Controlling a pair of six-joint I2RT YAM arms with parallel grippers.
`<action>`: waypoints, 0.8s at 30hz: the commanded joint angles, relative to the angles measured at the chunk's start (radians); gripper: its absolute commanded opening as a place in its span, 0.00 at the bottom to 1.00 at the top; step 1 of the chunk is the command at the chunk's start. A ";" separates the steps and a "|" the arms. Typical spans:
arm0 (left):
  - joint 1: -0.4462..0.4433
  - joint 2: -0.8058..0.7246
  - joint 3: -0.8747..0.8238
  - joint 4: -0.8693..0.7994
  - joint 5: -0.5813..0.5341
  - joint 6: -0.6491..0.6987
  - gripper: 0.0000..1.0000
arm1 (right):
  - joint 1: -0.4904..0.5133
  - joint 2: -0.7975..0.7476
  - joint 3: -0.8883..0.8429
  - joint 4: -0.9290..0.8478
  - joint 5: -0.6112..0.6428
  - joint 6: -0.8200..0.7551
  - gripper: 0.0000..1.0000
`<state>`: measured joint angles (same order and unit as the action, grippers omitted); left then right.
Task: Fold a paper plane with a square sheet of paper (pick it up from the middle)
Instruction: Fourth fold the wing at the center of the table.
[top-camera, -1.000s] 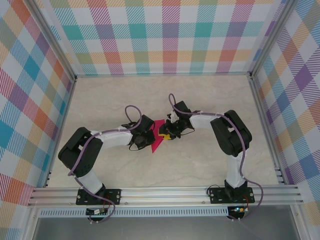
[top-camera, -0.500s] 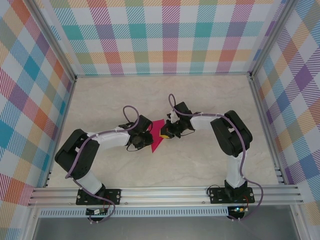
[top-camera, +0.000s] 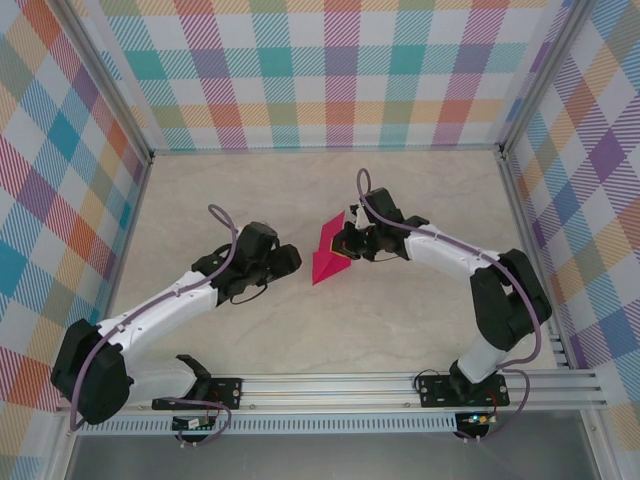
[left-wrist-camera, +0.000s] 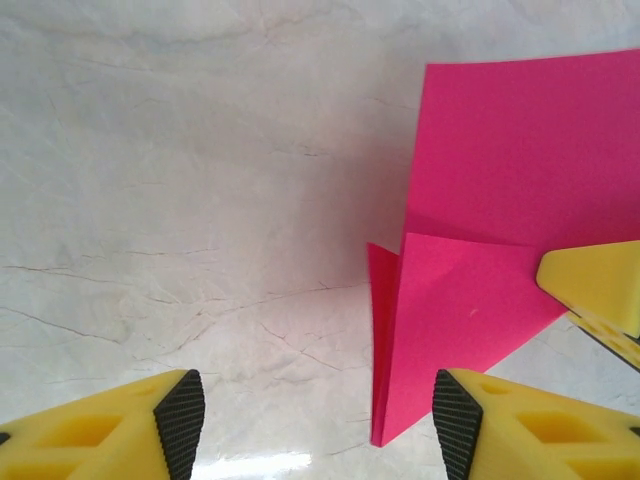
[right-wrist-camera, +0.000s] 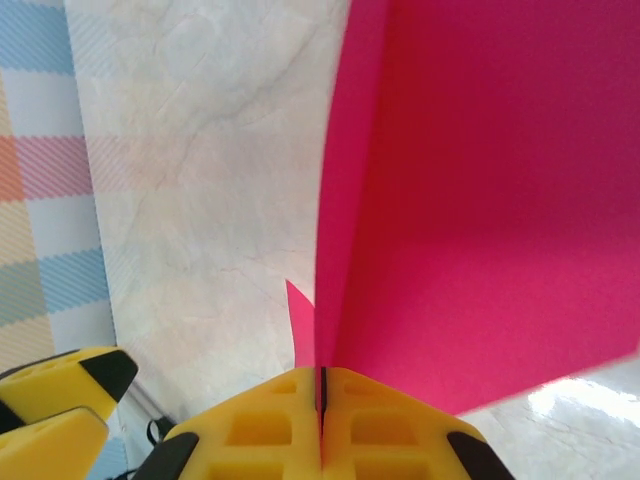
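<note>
While I watch from above, the thin magenta-pink creased paper sheet (top-camera: 328, 258) is held up in the air over the middle of the pale, glossy marbled tabletop (top-camera: 230, 190). It is matte and smooth, folded into a wedge with sharp creases. My right gripper (top-camera: 347, 246) is clenched on the sheet's edge at about 3 o'clock, its yellow fingers (right-wrist-camera: 250, 430) pressed together with the paper upright between them. My left gripper (top-camera: 292, 258), at the paper's 9 o'clock, is spread wide and holds nothing, black ribbed pads (left-wrist-camera: 182, 420) apart. The long axis runs from 1 to 7 o'clock, tip toward 7.
</note>
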<state>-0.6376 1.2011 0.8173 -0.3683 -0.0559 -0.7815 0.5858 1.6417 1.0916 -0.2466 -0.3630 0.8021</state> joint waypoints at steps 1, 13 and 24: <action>0.010 -0.045 -0.045 -0.011 -0.034 0.021 0.69 | 0.038 -0.035 -0.012 -0.085 0.106 0.070 0.01; 0.006 -0.084 -0.227 0.353 0.080 0.284 0.83 | 0.108 0.113 0.018 0.036 0.227 0.273 0.02; -0.082 0.126 -0.207 0.510 0.065 0.517 0.77 | 0.123 0.176 0.076 -0.176 0.332 0.433 0.00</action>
<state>-0.6910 1.2770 0.5861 0.0811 0.0170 -0.3691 0.7025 1.8126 1.1156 -0.3264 -0.0772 1.1763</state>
